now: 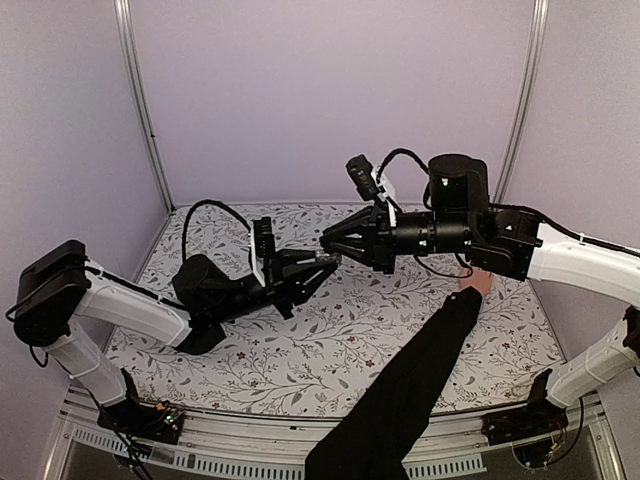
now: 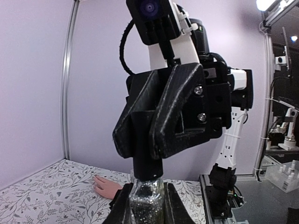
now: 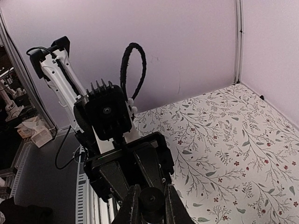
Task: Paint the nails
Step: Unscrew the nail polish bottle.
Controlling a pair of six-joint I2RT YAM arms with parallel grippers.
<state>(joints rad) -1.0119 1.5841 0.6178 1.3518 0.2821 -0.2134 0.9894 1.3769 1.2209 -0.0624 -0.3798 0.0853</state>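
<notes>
Pale hand (image 2: 106,186) — nails too small to tell.

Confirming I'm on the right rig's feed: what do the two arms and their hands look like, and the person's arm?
Both arms have white links and black joint housings: left arm, right arm. Each hand is black and angular with two fingers: left hand, right hand. A black cable loops over each wrist. The person wears a long black sleeve.

Floral table (image 1: 330,345) carries a bare hand (image 1: 478,283) lying flat near the table's right edge, its black sleeve (image 1: 425,360) running back toward the table's near edge.
</notes>
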